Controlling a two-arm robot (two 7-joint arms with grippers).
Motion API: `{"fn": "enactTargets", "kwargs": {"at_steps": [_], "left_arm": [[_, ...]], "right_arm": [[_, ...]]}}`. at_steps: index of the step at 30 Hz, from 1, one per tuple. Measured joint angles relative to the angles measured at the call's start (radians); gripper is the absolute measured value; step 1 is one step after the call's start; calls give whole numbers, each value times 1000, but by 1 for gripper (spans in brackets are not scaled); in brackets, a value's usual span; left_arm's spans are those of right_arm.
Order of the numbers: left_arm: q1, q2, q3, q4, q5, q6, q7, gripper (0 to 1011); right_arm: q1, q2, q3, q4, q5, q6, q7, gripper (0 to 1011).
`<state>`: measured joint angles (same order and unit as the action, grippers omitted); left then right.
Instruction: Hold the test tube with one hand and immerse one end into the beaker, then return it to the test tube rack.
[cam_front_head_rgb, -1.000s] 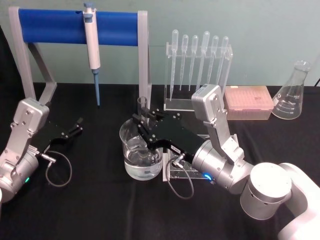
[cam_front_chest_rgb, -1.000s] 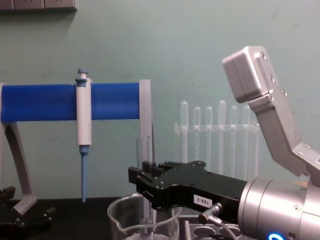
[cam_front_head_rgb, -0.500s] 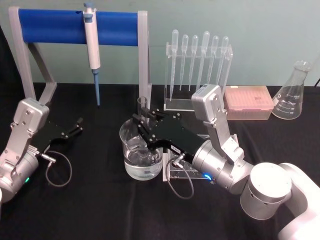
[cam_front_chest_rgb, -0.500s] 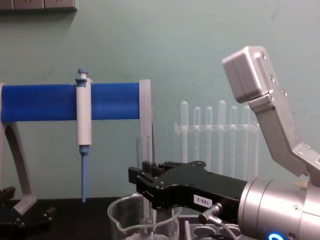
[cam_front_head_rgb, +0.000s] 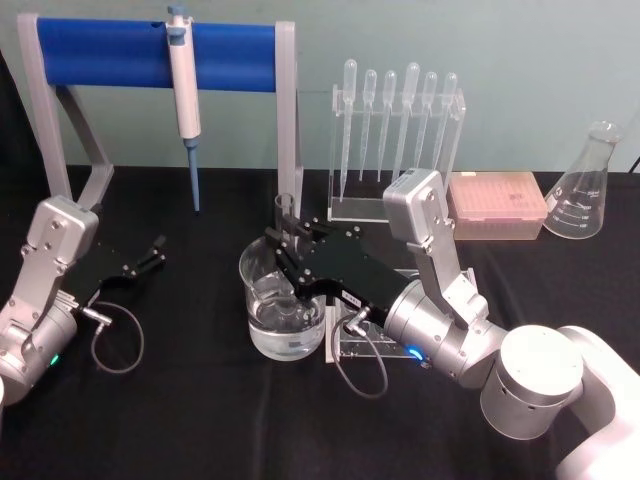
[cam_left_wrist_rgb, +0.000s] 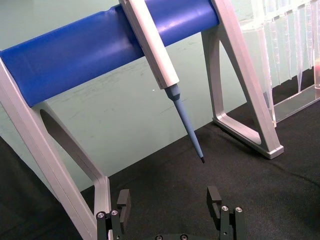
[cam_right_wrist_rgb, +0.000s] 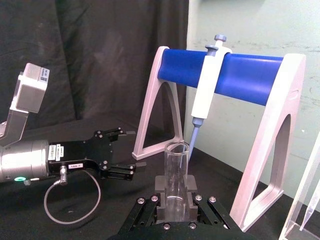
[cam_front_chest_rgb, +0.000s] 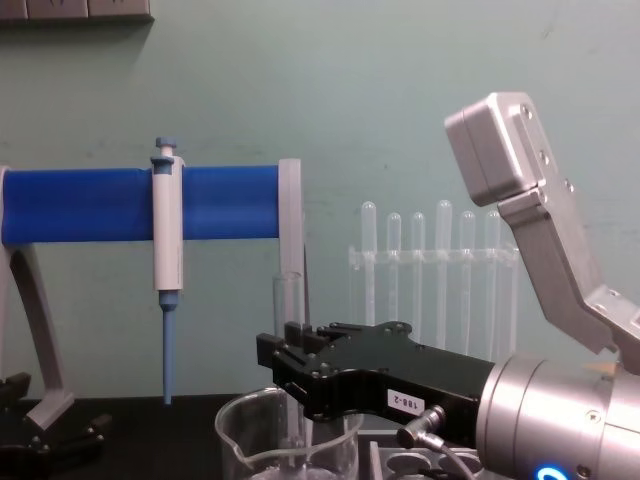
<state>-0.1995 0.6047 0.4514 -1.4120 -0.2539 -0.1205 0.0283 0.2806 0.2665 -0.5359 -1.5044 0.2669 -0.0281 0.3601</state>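
The right gripper (cam_front_head_rgb: 288, 252) was clamped on the upright test tube (cam_front_head_rgb: 285, 212), whose lower end dipped into the beaker (cam_front_head_rgb: 262, 320) just beneath. The glass looked light, slick and fragile, best held gently at mid-length. The left gripper (cam_front_head_rgb: 152, 252) lay open on the worktop (cam_front_head_rgb: 200, 420), well aside.

Even, bright light is supplied from above. Soft highlights are seen on the silver wrist (cam_front_head_rgb: 435, 320) behind the right pincer (cam_front_head_rgb: 286, 247). Small glints are carried by the beaker (cam_front_head_rgb: 280, 328) beneath the pincer and by the tube (cam_front_head_rgb: 285, 212) clamped in it. Light is absorbed by the black table (cam_front_head_rgb: 200, 420) around the pincer, and hardly any shadow is seen there. The wall (cam_front_chest_rgb: 400, 100) beyond is lit uniformly.
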Motion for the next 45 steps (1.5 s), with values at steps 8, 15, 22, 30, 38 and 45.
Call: {"fn": "enactTargets", "kwargs": {"at_steps": [8,15,22,30,38,45], "left_arm": [[0,0,0,0,0,0,0,1000],[0,0,0,0,0,0,0,1000],[0,0,0,0,0,0,0,1000],[0,0,0,0,0,0,0,1000],[0,0,0,0,0,0,0,1000],[0,0,0,0,0,0,0,1000]], "right_arm": [[0,0,0,0,0,0,0,231],[0,0,0,0,0,0,0,231],[0,0,0,0,0,0,0,231],[0,0,0,0,0,0,0,231],[0,0,0,0,0,0,0,231],[0,0,0,0,0,0,0,231]]}}
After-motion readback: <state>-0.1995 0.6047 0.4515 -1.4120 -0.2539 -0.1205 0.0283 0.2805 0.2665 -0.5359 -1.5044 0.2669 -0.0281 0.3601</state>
